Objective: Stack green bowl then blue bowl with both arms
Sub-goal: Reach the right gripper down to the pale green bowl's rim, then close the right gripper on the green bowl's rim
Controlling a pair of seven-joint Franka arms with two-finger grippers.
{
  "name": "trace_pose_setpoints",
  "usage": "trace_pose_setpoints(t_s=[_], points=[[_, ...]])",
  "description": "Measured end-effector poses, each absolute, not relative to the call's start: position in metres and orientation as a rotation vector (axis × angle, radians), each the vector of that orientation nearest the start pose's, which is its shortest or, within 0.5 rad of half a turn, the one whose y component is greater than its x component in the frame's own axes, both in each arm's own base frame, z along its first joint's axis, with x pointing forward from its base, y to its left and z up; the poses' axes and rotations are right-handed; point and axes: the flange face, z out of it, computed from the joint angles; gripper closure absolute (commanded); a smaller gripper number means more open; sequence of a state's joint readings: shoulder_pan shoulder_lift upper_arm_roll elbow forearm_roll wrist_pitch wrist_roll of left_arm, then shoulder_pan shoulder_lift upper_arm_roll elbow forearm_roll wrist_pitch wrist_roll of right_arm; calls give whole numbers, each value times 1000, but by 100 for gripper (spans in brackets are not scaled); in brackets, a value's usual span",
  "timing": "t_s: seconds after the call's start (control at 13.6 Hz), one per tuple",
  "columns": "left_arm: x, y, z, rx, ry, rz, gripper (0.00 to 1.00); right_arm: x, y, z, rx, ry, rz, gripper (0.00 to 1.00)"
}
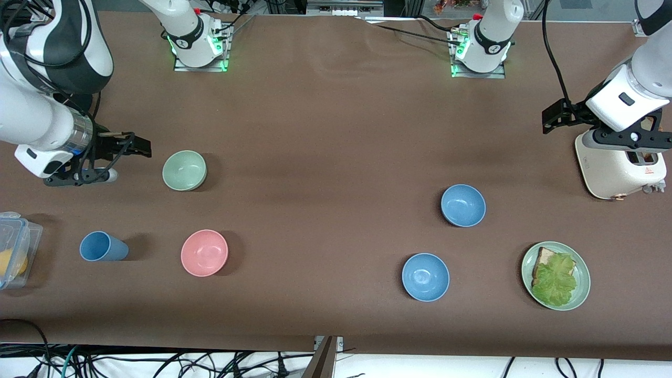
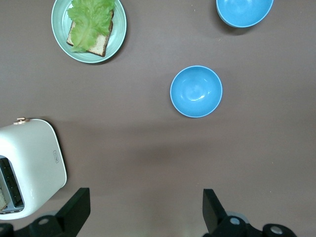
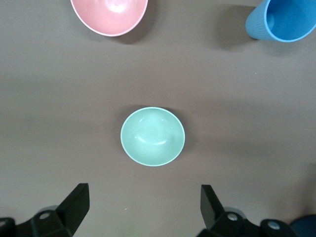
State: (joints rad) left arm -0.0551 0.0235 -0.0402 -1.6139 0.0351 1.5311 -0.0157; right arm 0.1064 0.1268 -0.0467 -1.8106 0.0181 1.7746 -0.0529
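A brown matte desk (image 1: 325, 131) fills the front view, with cables strung along its edge nearest the front camera and the two arm bases at its farthest edge.

Nearest the front camera sit the green plate (image 1: 583, 294) with bread and lettuce, the brighter blue bowl (image 1: 426, 276), the pink bowl (image 1: 204, 252), a blue cup (image 1: 103, 247) standing upright, and a clear lidded box (image 1: 18, 247) at the right arm's end of the desk. Farther from the camera is the blue bowl (image 1: 463, 205), empty and upright, well apart from the green bowl (image 1: 184, 170), which stands empty toward the right arm's end, farther than the pink bowl. A white toaster (image 1: 614, 170) stands at the left arm's end.

The right end effector (image 1: 113, 157) hangs just beside the green bowl, jaws released and holding nothing. The left end effector (image 1: 567, 118) hangs beside the toaster, also released and empty.

The right wrist view shows the green bowl (image 3: 152, 136) centred between its spread fingers (image 3: 74, 205). The left wrist view shows the toaster's open slot (image 2: 10, 187), which the front view hides under the arm, and both blue bowls ahead of its fingers (image 2: 215, 207).
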Motion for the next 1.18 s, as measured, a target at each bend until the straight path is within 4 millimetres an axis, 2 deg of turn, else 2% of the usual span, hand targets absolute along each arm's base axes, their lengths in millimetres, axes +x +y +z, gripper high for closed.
trace_pose_setpoints(t_s=[0.07,0.22,0.37,0.44,0.59,0.81,0.88,0.96,1.11,1.18], points=[[553,-49,588,-3095,124,161,0,574,32,436,-3118,-168,222,1],[553,-48,588,-3095,124,161,0,563,14,375,-3126,-180,115,1],[553,-49,588,-3095,124,161,0,538,0,309,-3135,-184,63,1],[553,-49,588,-3095,124,161,0,527,-1,285,-3137,-183,75,1],[553,-48,588,-3095,124,161,0,514,-2,258,-3138,-182,104,2],[553,-48,588,-3095,123,161,0,507,-4,238,-3142,-185,111,15],[553,-48,588,-3095,123,161,0,506,-6,232,-3144,-186,111,24],[553,-48,588,-3095,123,161,0,506,-9,225,-3146,-193,113,39],[553,-48,588,-3095,123,161,0,505,-16,215,-3148,-198,123,82],[553,-48,588,-3095,123,161,0,504,-18,212,-3149,-196,128,100]])
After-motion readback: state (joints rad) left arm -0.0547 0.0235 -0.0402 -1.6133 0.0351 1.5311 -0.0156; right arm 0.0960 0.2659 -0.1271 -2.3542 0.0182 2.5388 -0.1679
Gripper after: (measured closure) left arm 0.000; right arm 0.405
